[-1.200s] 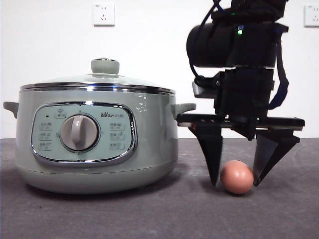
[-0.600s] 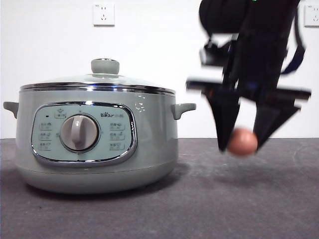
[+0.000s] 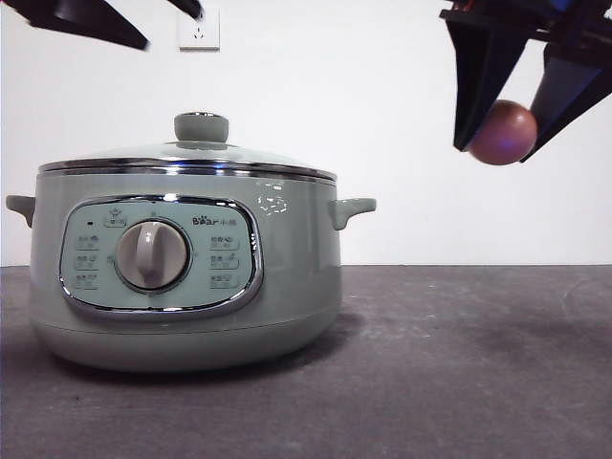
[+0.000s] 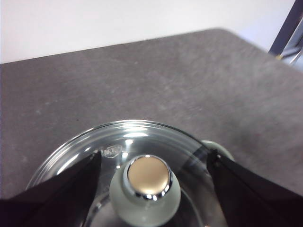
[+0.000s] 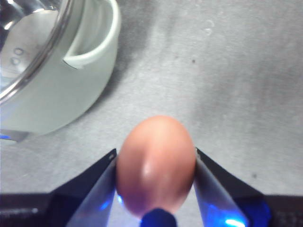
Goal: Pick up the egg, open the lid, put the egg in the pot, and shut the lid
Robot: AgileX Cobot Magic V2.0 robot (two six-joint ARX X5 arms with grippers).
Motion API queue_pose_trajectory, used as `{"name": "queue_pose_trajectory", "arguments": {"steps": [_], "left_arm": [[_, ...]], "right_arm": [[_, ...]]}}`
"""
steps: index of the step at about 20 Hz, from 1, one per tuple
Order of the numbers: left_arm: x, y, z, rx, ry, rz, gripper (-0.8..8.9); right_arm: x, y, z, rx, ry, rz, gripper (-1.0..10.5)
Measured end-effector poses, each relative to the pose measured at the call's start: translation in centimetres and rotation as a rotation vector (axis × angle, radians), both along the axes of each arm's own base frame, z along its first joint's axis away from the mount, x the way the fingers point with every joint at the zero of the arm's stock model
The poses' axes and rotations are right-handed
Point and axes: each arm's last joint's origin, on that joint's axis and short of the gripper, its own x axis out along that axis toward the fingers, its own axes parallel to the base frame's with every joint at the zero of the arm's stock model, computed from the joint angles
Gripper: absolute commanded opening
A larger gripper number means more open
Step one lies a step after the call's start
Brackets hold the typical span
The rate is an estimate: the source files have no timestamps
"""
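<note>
The sage-green pot (image 3: 182, 263) stands on the table at the left, its glass lid (image 3: 186, 153) on it with the pale green knob (image 3: 201, 126) on top. My right gripper (image 3: 505, 129) is shut on the reddish-brown egg (image 3: 502, 132) and holds it high at the upper right, above and right of the pot. In the right wrist view the egg (image 5: 156, 161) sits between the two jaws, with the pot's side handle (image 5: 92, 42) at the upper left. My left gripper (image 4: 151, 189) is open above the lid (image 4: 118, 151), its jaws on either side of the knob (image 4: 147, 182), apart from it.
The dark grey table (image 3: 459, 373) runs to the right of the pot. A white wall with a socket (image 3: 198, 29) is behind. The left arm shows as a dark tip (image 3: 86, 19) at the top left of the front view.
My right gripper has closed on the egg and lifted it from the table to high at the upper right. The left arm's dark tip has come into view at the top left.
</note>
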Motion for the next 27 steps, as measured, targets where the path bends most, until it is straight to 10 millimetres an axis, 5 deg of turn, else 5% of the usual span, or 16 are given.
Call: {"name": "queue_pose_trajectory", "arguments": {"steps": [9, 11, 14, 23, 27], "left_arm": [[3.9, -3.0, -4.7, 0.148, 0.127, 0.0, 3.72], [4.0, -3.1, -4.9, 0.154, 0.137, 0.0, 2.83], [4.0, -3.1, -4.9, 0.152, 0.136, -0.004, -0.19], [3.7, -2.9, -4.3, 0.161, 0.086, 0.009, -0.09], [1.4, -1.4, -0.4, 0.106, -0.09, 0.07, -0.09]], "right_arm": [[-0.4, -0.6, 0.0, -0.049, 0.012, -0.019, 0.0], [-0.4, -0.6, 0.0, -0.05, 0.012, -0.019, 0.0], [-0.4, -0.6, 0.0, -0.05, 0.013, -0.019, 0.0], [-0.1, -0.4, 0.2, -0.028, -0.019, -0.008, 0.0], [0.3, 0.1, 1.8, 0.052, -0.081, 0.032, 0.0]]}}
